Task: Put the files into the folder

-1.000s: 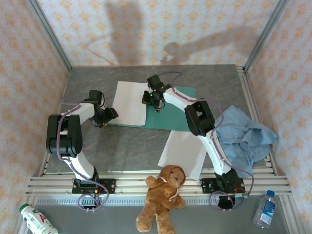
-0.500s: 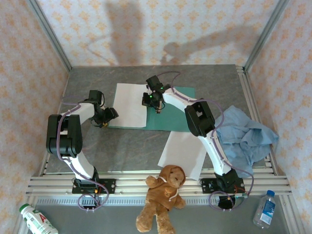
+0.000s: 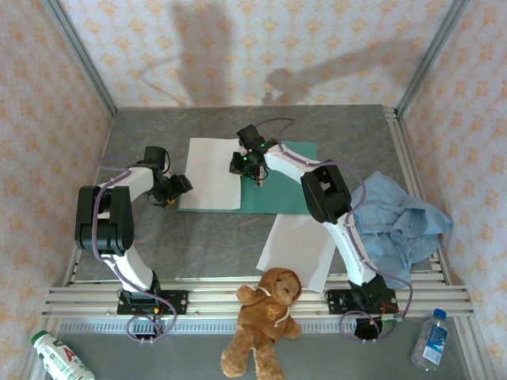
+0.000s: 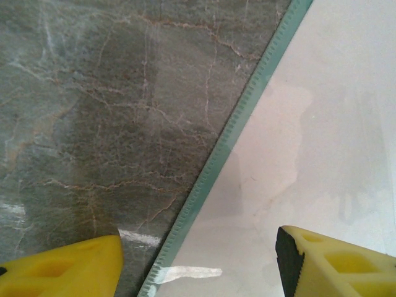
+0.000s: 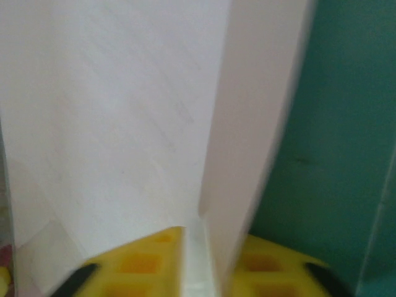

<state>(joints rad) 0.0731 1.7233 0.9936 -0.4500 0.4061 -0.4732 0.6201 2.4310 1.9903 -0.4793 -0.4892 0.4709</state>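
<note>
The teal folder (image 3: pixel 289 180) lies open on the table's far middle. One white file (image 3: pixel 212 170) rests on its left half. My right gripper (image 3: pixel 244 163) is at that sheet's right edge. In the right wrist view the sheet (image 5: pixel 124 124) has a raised, blurred edge standing between the yellow fingers (image 5: pixel 148 266), whose jaws are slightly apart. Teal folder (image 5: pixel 334 154) shows to the right. My left gripper (image 3: pixel 176 188) is open and straddles the folder's left edge (image 4: pixel 235 130), with the sheet (image 4: pixel 328 124) under one finger's side. A second file (image 3: pixel 297 249) lies near the right arm.
A crumpled light blue cloth (image 3: pixel 400 220) lies at the right. A brown teddy bear (image 3: pixel 265 317) sits at the near edge, between the arm bases. One bottle (image 3: pixel 59 356) lies at the near left and another (image 3: pixel 430 340) at the near right. Metal rails border the table.
My right gripper's jaws have parted a little at the sheet's right edge and the gripper shifted slightly. The left arm has stayed still.
</note>
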